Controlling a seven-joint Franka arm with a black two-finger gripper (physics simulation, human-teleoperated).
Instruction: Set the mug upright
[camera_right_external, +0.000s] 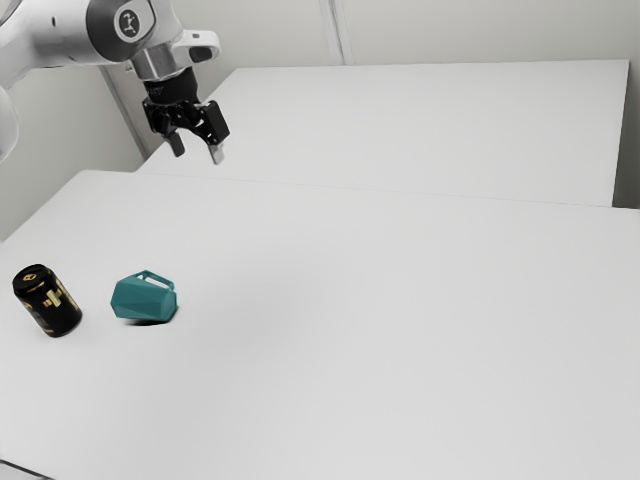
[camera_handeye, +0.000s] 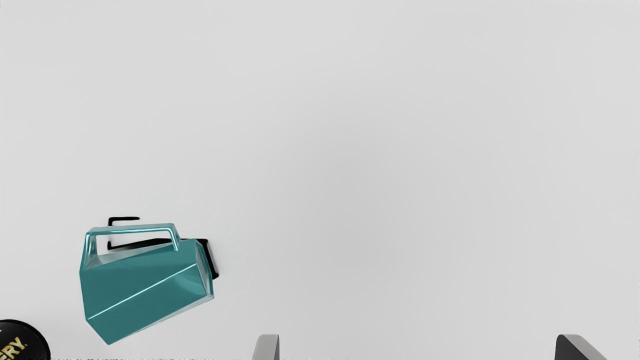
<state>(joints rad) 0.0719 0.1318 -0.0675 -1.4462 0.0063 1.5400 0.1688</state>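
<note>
In the exterior view, the gripper (camera_right_external: 198, 154) hung at the upper left, above the white table (camera_right_external: 350, 360), fingers parted. The teal mug (camera_right_external: 143, 301) lay on its side at the left, just beside an upright black can (camera_right_external: 48, 300). In the wrist view, the fingers (camera_handeye: 267, 347) stood wide; the mug lay outside their gap, handle on the side away from them.

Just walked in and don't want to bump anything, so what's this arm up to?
Nothing is being handled right now. The gripper hangs above the table, open and empty. The teal mug lies on its side, not yet set upright, and a black can stands near it.
</note>
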